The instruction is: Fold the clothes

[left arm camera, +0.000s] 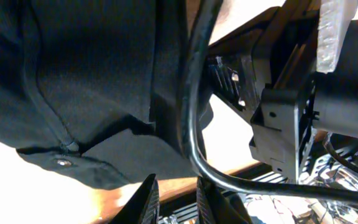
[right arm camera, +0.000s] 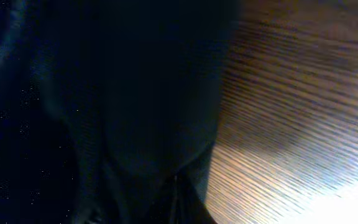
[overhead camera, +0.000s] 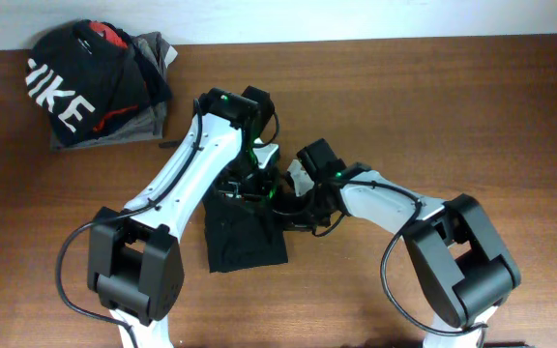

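Black stretchy leggings (overhead camera: 245, 232) half-folded near the tabletop's (overhead camera: 472, 97) middle.
Your left fingers (left arm camera: 146, 200) sit parted; whether the right fingers (overhead camera: 298, 176) grip, you can't tell.

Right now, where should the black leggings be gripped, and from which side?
Likely the near edge of the black leggings, approached from the robot's side: it lies flat and free, while the left arm and right arm crowd the far end.

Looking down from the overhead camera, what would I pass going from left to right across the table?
Heap of folded clothes topped by a black top with white letters → flat black stretchy garment → bulky black base joint of the right arm.
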Robot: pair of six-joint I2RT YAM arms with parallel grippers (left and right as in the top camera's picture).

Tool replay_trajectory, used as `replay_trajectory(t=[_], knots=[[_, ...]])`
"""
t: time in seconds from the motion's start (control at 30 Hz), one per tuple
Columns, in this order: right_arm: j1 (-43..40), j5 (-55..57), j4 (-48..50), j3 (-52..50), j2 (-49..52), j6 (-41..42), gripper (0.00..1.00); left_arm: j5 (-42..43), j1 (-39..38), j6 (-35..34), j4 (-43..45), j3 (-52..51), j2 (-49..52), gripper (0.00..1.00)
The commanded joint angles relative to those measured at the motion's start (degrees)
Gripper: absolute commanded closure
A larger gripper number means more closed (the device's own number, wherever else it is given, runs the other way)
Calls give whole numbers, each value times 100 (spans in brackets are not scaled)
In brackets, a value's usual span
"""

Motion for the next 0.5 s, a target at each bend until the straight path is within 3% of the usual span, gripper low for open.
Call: replay_trajectory(t=[0.0,0.2,0.3,0.37,0.47], knots=[[-243,-39,-214,109,4,-24,96,149,-24,-11,76,79,35,80],[-837,-35,-1478,793,-168,-824,95,31,44,11,168,144,33,84],[-1012,-35,-2286,1268,-328,-1346,87,-356,240,4,17,284,22,84],[-1027,-39,-2752,1609,-435,-1580,75,-468,498,4,-68,393,22,83],[-907,-197,-3073,1895,-509,-1722,40,-463,946,2,-66,426,22,72]])
